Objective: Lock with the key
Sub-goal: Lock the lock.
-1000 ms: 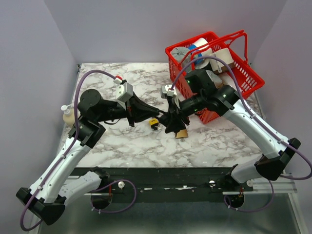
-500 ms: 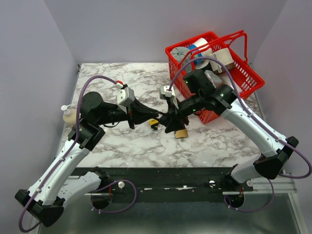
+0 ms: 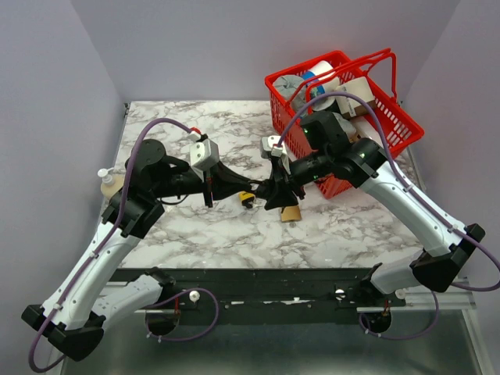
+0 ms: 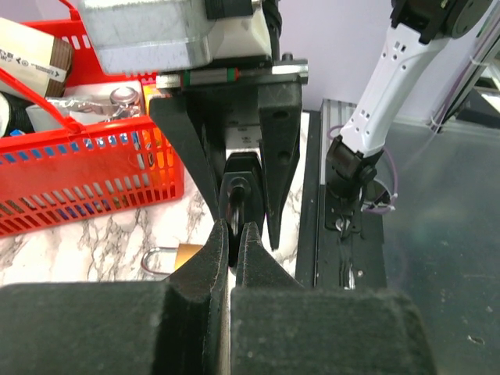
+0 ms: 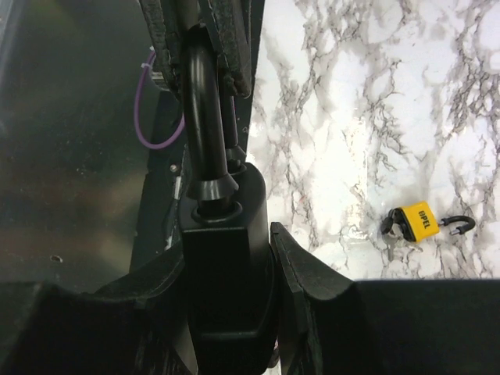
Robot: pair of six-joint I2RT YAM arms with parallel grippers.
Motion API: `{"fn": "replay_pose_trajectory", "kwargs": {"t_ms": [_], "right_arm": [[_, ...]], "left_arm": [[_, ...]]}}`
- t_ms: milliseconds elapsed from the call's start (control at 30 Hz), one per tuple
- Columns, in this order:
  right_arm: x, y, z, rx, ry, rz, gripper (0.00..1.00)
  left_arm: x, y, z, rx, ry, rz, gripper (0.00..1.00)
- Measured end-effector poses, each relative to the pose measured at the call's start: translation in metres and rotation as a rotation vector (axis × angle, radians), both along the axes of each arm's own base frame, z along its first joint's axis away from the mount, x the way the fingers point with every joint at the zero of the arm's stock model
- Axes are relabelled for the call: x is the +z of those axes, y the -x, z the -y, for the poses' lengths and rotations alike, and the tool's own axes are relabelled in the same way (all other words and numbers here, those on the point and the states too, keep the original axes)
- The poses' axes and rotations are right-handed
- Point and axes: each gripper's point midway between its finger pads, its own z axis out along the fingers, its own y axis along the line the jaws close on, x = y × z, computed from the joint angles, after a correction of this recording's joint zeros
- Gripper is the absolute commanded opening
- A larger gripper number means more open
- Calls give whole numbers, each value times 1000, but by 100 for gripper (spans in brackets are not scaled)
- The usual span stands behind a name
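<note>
A black padlock [image 5: 224, 305] hangs above the middle of the table, between the two grippers. My right gripper [image 5: 225, 258] is shut on its body, one finger on each side. The padlock's shackle [image 5: 200, 109] runs up into the pads of my left gripper [image 4: 233, 234], which is shut on it. From above, the left gripper [image 3: 248, 190] and the right gripper [image 3: 271, 193] meet tip to tip. The key is not clearly visible; the padlock's lower end is hidden by the fingers.
A yellow padlock [image 5: 418, 221] with dark keys beside it lies on the marble table [image 3: 195, 234], below the grippers. A brass padlock [image 3: 291, 212] lies next to it. A red basket [image 3: 355, 101] full of items stands at the back right. A small bottle [image 3: 109, 186] sits at the left edge.
The left arm's elbow has shifted slightly to the left. Both grippers stay joined at the black padlock in the same place.
</note>
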Motion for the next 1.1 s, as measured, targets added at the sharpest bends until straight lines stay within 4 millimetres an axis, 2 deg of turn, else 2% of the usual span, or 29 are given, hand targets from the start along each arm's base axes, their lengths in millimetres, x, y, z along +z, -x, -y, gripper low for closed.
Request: {"fn": "replay_pose_trajectory", "kwargs": {"t_ms": [667, 1100], "right_arm": [[1, -6, 5, -1, -18, 50, 1], [5, -5, 6, 0, -26, 51, 1]], "left_arm": [[-5, 1, -12, -3, -48, -49, 0], [-7, 3, -13, -22, -52, -71, 0]]}}
